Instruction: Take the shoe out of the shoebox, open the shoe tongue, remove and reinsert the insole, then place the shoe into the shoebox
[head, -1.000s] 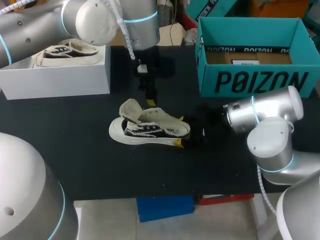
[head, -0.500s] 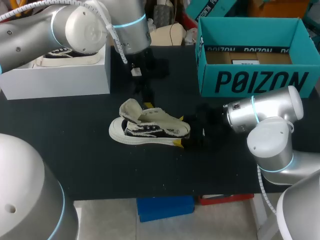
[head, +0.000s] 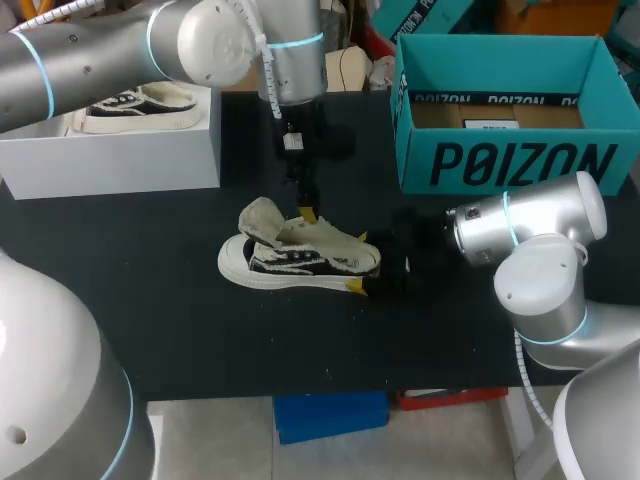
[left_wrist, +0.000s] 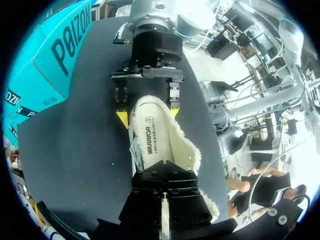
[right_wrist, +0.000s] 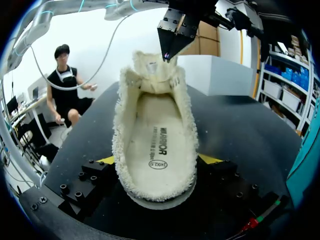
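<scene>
Right gripper (right_wrist: 159, 161) is clamped on the heel of the shoe (head: 300, 258), one yellow tip against each side. The shoe lies on its sole near the middle of the black table (head: 150, 320), heel toward the right arm. From above, this gripper is dark against the dark table and hard to make out. Both yellow fingertips show there, one at each side of the heel.

Left gripper (right_wrist: 169, 49) hangs at the far side of the shoe, just over the far rim of its opening. Whether it grips anything I cannot tell. In its own view its black body covers its tips and the front of the shoe. The insole (right_wrist: 157, 135) lies flat inside the fleece-lined shoe, open to view from heel to mid-foot. From the heel end the tongue hides the toe.

White box (head: 120, 160) stands beyond the toe and off to its left, well apart from it, and is cut off at the picture's edge. A second shoe (head: 135, 105) sits in it, partly hidden by the left arm. Teal box (head: 520, 160) stands beyond the heel and off to its right, also well apart. Bare table runs from the shoe's near side to the front edge. More bare table lies past the toe and between the shoe and each box.
</scene>
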